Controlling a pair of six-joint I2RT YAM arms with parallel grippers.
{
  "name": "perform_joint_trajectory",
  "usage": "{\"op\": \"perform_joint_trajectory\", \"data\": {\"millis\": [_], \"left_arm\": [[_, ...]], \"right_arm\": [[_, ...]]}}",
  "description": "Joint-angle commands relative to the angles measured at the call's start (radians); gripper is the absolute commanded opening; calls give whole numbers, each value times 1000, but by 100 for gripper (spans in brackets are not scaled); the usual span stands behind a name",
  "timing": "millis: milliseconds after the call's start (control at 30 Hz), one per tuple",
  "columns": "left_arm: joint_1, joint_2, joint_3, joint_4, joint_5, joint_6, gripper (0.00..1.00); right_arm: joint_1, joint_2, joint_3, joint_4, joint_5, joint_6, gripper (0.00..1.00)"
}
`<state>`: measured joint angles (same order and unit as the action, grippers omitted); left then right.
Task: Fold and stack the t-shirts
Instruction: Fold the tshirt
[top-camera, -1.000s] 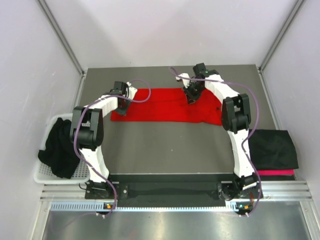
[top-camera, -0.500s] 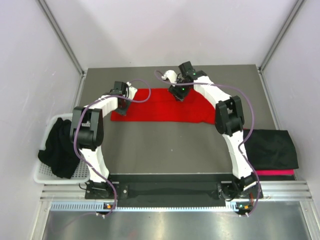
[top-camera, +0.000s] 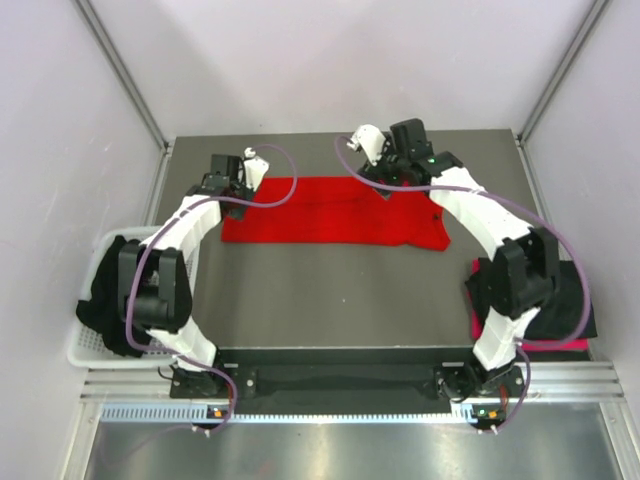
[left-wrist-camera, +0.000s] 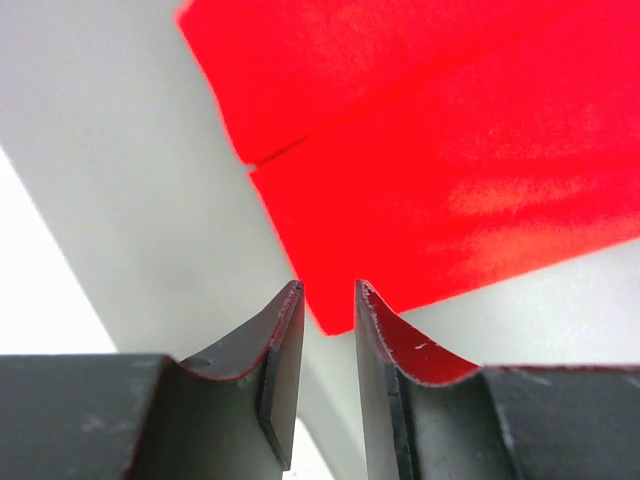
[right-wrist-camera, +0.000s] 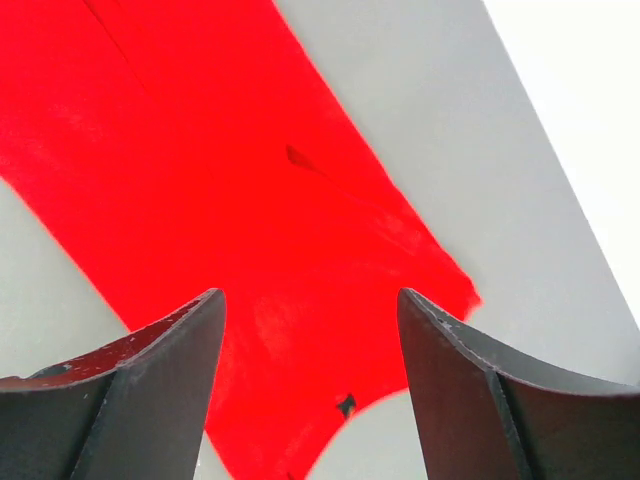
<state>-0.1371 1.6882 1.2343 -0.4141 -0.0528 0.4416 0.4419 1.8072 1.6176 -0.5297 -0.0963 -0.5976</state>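
Observation:
A bright red t-shirt lies folded into a long strip across the far half of the table. My left gripper hovers at its near left corner. In the left wrist view the left gripper is open by a narrow gap, nothing between its fingers, the red t-shirt just ahead. My right gripper hangs over the strip's far right part. In its wrist view the right gripper is wide open and empty above the red t-shirt. A folded black t-shirt lies on a pinkish-red one at the right.
A white mesh basket off the table's left edge holds crumpled black shirts. My right arm's elbow hangs over the folded black t-shirt. The left arm's elbow stands over the basket. Grey table lies between shirt and arm bases.
Both grippers have opened and let go of the red shirt. The right gripper swung left, then back right. Both elbows have swung outward, over the basket and the black stack.

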Motion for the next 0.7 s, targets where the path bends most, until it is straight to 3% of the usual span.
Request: {"op": "perform_joint_trajectory", "data": {"millis": [0, 133, 367, 667], "left_arm": [[2, -59, -9, -38, 28, 95, 32], [4, -73, -82, -29, 11, 164, 31], [8, -13, -104, 26, 4, 128, 29], [19, 119, -55, 75, -47, 91, 28]], "right_arm": [[-23, -48, -89, -22, -12, 27, 68], [-110, -43, -165, -154, -187, 33, 55], [-207, -71, -334, -141, -210, 1, 53], [-259, -66, -366, -164, -207, -22, 55]]}}
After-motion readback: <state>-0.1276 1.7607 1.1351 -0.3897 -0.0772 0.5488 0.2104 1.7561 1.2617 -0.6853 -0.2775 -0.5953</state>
